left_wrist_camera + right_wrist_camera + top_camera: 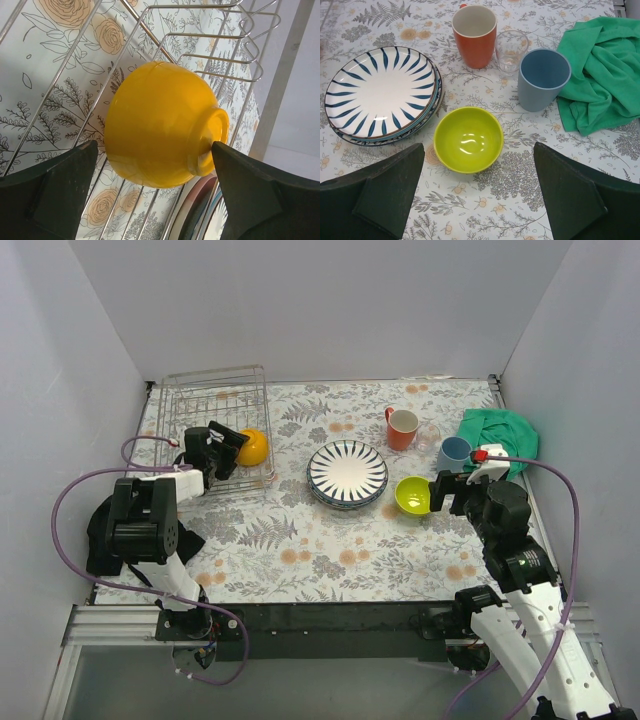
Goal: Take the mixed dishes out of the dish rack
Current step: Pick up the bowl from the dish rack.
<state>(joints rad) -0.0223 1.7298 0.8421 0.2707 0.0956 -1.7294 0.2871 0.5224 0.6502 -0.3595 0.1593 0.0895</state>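
At the far left of the table, the top view shows the silver metal wire dish rack [215, 425]. The round orange-yellow bowl [252, 447] lies at its right side, and the left gripper [228, 446] is at it.

In the left wrist view the fingers [50, 195] are spread wide, with this bowl [160, 125] on its side between them; I cannot tell if they touch it.

In the right wrist view the right gripper [477, 150] is wide apart and holds nothing, above the lime-green bowl [468, 139] on the table. The striped stack of round plates [380, 92] is to its left, and the orange mug [474, 35] is farther away.

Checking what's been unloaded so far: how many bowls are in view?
2: an orange-yellow bowl in the dish rack, and a lime-green bowl on the table beside the plate stack. None seems hidden.
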